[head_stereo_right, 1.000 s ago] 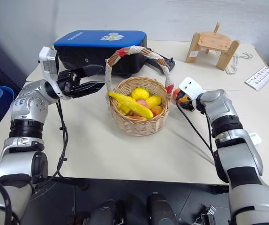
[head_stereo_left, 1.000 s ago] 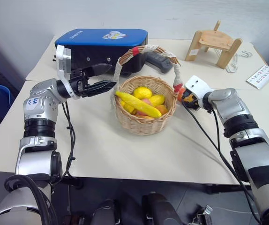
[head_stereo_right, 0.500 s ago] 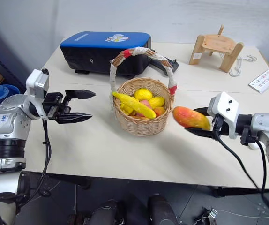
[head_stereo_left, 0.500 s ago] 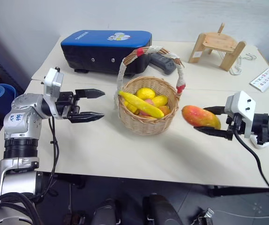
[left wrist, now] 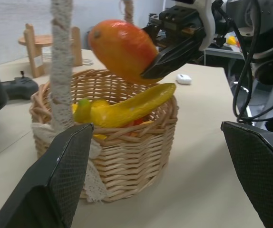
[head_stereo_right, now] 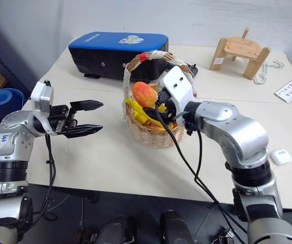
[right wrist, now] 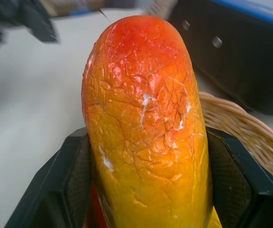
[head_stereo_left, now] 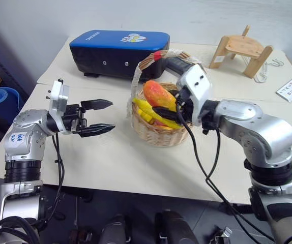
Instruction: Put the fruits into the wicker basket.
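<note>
Red-orange mango (head_stereo_left: 158, 95) held in air above tan wicker basket (head_stereo_left: 158, 134). Yellow banana (head_stereo_left: 151, 111) laid across smaller yellow fruits inside. Cloth-wrapped handle upright.

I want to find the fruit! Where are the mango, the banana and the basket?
mango (head_stereo_left: 157, 95), left eye view, its orange middle.
banana (left wrist: 127, 107), left wrist view, its yellow middle.
basket (left wrist: 131, 161), left wrist view, its woven front wall.

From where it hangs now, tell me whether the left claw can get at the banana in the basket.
Probably yes. The left claw is open and empty beside the basket, but the right claw holds the mango right over the banana, crowding the way.
</note>
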